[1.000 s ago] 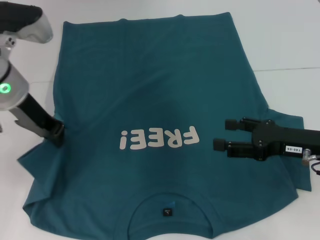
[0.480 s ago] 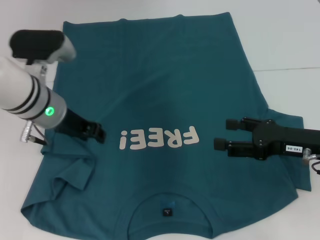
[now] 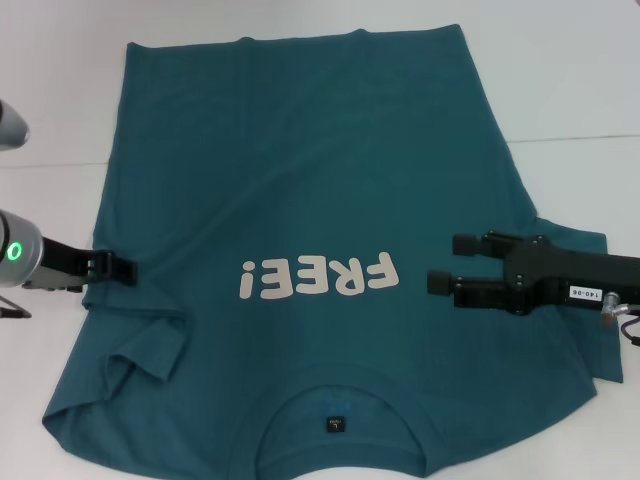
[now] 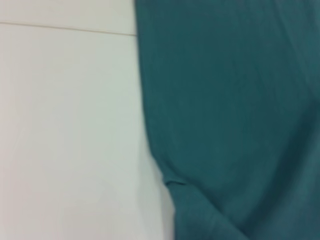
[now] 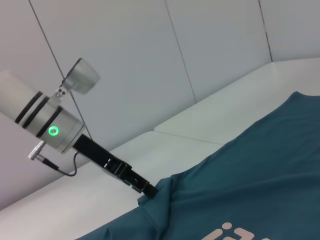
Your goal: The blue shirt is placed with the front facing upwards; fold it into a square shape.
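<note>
The blue shirt (image 3: 310, 180) lies front up on the white table, its off-white "FREE!" print (image 3: 318, 278) facing me upside down and its collar (image 3: 338, 422) at the near edge. The sleeve on my left is folded in over the body (image 3: 140, 350). My left gripper (image 3: 118, 268) sits at the shirt's left edge, level with the print; in the right wrist view the left gripper (image 5: 147, 190) meets the shirt (image 5: 250, 190) at its edge. My right gripper (image 3: 450, 263) stands open over the shirt's right side with nothing between its fingers. The left wrist view shows only the shirt (image 4: 230, 120) beside bare table.
The white table (image 3: 560, 80) surrounds the shirt, with a thin seam line (image 3: 580, 138) running across it on the right. White wall panels (image 5: 125, 60) rise behind the table in the right wrist view.
The left gripper carried the left sleeve inward over the shirt body, then drew back left to the shirt's edge, leaving the sleeve folded in. The right arm has stayed put.
</note>
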`<action>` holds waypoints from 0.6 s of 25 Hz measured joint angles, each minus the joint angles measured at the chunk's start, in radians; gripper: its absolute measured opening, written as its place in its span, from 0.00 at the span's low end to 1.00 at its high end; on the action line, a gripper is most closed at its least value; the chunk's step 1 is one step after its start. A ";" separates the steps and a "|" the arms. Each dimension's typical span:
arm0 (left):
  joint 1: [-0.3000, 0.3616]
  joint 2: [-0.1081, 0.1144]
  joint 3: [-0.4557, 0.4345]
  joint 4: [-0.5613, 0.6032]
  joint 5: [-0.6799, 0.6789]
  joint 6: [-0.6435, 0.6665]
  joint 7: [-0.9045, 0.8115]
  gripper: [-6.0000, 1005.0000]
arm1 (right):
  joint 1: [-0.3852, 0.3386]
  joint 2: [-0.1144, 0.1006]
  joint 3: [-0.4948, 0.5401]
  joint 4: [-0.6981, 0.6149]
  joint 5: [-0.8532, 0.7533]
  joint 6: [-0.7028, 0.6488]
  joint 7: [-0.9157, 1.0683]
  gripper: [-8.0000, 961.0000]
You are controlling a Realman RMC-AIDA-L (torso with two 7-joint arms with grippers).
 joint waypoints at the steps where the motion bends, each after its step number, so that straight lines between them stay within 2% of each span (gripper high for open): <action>1: 0.005 0.000 -0.004 0.002 0.000 -0.004 0.000 0.61 | 0.001 0.000 0.000 0.000 0.000 0.000 0.000 0.96; 7: 0.022 -0.003 -0.007 -0.012 0.000 -0.054 0.005 0.73 | 0.004 0.000 -0.001 -0.001 0.000 0.000 0.001 0.96; 15: 0.008 0.002 -0.008 -0.080 0.000 -0.103 0.010 0.72 | 0.004 -0.005 -0.002 -0.002 0.000 -0.005 0.017 0.96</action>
